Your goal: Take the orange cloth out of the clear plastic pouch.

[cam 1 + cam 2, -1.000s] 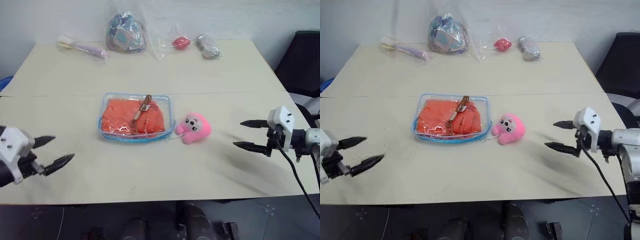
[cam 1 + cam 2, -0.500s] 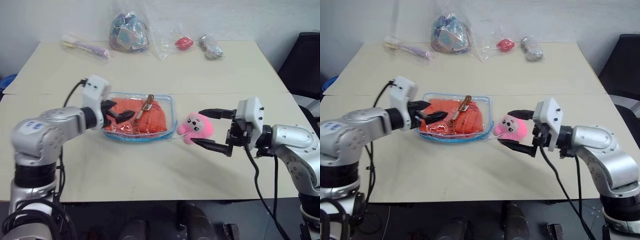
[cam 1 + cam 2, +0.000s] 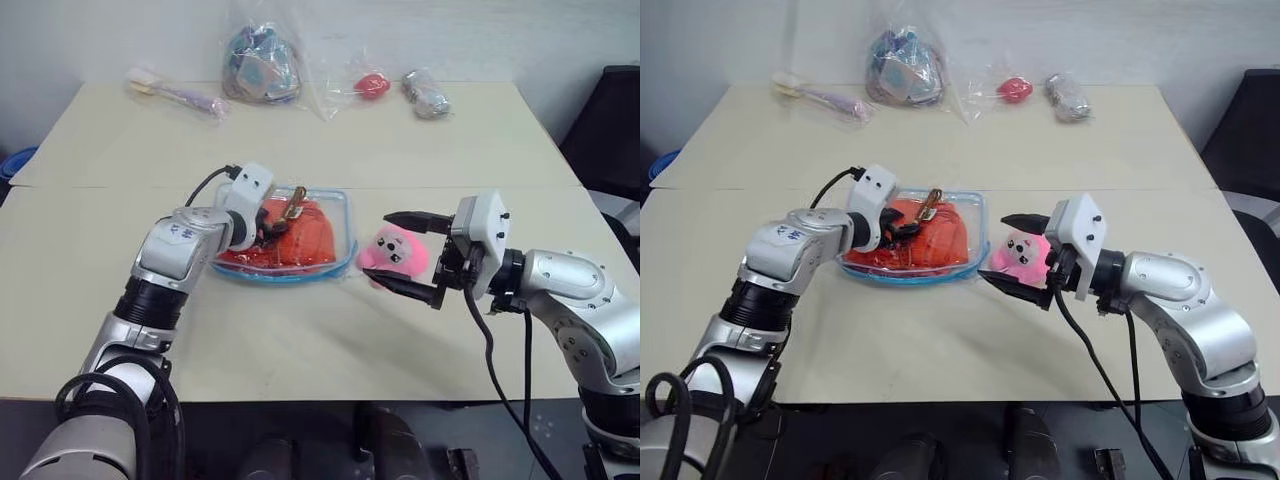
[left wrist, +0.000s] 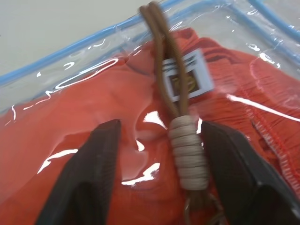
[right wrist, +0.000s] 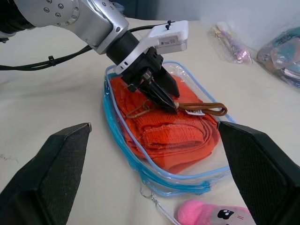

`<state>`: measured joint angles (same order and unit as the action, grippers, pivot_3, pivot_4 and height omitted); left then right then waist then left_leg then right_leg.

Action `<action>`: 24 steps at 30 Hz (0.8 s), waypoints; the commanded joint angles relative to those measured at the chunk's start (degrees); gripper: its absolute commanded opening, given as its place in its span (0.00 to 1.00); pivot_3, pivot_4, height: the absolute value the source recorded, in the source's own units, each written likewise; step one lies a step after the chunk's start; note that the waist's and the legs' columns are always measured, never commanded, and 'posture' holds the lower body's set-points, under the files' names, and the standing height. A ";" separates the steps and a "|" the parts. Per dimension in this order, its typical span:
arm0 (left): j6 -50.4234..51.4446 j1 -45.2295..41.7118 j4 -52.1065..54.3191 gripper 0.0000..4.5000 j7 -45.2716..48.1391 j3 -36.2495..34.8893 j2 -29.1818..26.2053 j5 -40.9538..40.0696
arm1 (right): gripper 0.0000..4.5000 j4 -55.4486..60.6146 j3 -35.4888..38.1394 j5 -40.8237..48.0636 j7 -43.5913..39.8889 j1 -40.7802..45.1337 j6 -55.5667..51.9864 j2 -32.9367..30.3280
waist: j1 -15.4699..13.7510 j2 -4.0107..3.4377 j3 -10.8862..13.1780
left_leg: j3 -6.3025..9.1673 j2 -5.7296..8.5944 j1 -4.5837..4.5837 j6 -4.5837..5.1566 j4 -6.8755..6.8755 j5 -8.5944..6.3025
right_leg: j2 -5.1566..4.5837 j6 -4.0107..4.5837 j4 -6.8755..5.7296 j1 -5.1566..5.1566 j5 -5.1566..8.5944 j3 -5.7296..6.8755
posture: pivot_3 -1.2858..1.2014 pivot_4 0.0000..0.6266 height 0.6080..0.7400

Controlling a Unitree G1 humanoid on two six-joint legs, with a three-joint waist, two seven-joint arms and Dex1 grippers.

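- Clear plastic pouch (image 3: 340,262) flat on the beige table (image 3: 300,340), light blue trim along its edge, taken here as the landmark.
- Orange cloth (image 5: 173,136) inside the pouch, folded and bunched, under the transparent top layer.
- Brown cord loop (image 4: 161,56) with a pale wrapped section (image 4: 190,152) lying on top of the pouch, over a small white label (image 4: 187,79) on the cloth.
- Left gripper (image 5: 161,93) down on the pouch's top face, pointing forward and downward onto the cord; jaws part-open, one black finger (image 4: 89,173) on either side of the wrapped section, not seen pinching it. No hold on cord or pouch shown.
- Right gripper (image 3: 1018,256) hanging above the table just to the right of the pouch, aimed toward it, jaws spread wide and empty.
- Pink plush toy (image 3: 400,252) on the table just right of the pouch, seen between the right gripper's two fingers in the head views; contact with the fingers not clear.
- Thin chain or pull (image 5: 157,201) trailing from the pouch's corner nearest the plush toy.
- Well beyond the pouch, along the table's far edge: a long purple-and-white packet (image 3: 170,95) to the left, a crinkly bag of mixed items (image 3: 258,65) behind, a small bag with a red thing (image 3: 370,85) and a silvery bundle (image 3: 425,95) to the right.
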<state>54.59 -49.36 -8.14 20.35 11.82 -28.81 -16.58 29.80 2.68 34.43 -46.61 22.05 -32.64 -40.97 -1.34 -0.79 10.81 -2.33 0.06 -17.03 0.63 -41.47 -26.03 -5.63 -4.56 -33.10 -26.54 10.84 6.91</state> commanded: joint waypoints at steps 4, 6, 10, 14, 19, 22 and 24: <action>0.27 -0.87 1.73 0.12 0.98 -2.60 1.08 1.75 | 1.00 2.21 1.26 -0.23 0.21 -0.23 1.41 -0.32 | 0.06 0.01 0.00 | 0.01 -0.01 0.00 0.00 0.00 0.00 | 0.00 0.00 0.01 0.00 0.00 0.00 | 0.52 0.24 1.00; 1.44 -0.09 3.03 0.00 -0.36 -5.46 -0.38 2.19 | 1.00 1.41 1.11 -0.61 -0.17 0.04 1.86 -0.31 | 0.09 0.01 0.01 | 0.01 -0.01 0.00 0.00 0.01 0.00 | 0.00 0.00 0.01 0.00 0.00 0.00 | 0.52 0.24 1.00; 2.69 2.73 5.73 0.00 -3.64 -14.71 -5.10 2.75 | 1.00 0.23 0.86 -0.33 -1.42 1.16 2.10 -0.21 | 0.77 0.01 0.01 | 0.01 -0.06 0.01 0.00 0.02 0.00 | 0.02 0.00 0.00 -0.04 0.00 0.00 | 0.52 0.24 1.00; 4.05 8.63 8.28 0.00 -5.76 -24.85 -11.75 3.33 | 1.00 -0.90 0.62 2.81 -4.57 3.33 1.04 -0.08 | 1.60 0.01 0.01 | 0.04 -0.12 0.04 0.00 0.05 0.00 | 0.02 0.01 0.00 -0.09 0.00 0.05 | 0.52 0.24 1.00; 2.45 20.25 8.32 0.00 -5.39 -33.64 -18.10 4.63 | 1.00 -3.12 -0.28 6.22 -10.20 6.82 -0.27 -0.71 | 1.24 0.02 0.01 | 0.15 -0.12 0.07 -0.01 0.03 0.00 | -0.01 0.02 0.04 -0.09 0.01 0.13 | 0.52 0.24 1.00; -0.97 25.50 6.41 0.00 -5.69 -37.65 -19.05 5.40 | 1.00 -5.44 -1.68 5.15 -11.45 9.03 0.24 -0.20 | 0.84 0.08 -0.01 | 0.28 -0.06 -0.01 0.00 -0.03 0.00 | -0.12 0.01 0.08 -0.08 0.01 0.21 | 0.52 0.24 1.00; -3.61 27.82 4.75 0.00 -6.30 -40.33 -18.87 5.57 | 1.00 -6.65 -2.44 4.65 -11.91 10.15 0.58 0.27 | 0.54 0.08 -0.02 | 0.30 -0.07 -0.02 -0.01 -0.03 0.00 | -0.12 0.01 0.10 -0.07 0.01 0.25 | 0.52 0.24 1.00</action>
<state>54.12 -21.63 -3.51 14.55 -25.09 -46.43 -11.92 23.27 0.09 39.23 -57.92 31.20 -32.90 -41.02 -0.80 -0.71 10.79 -2.02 -0.02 -17.06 0.61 -41.50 -26.03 -5.75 -4.55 -32.99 -26.62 10.85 7.19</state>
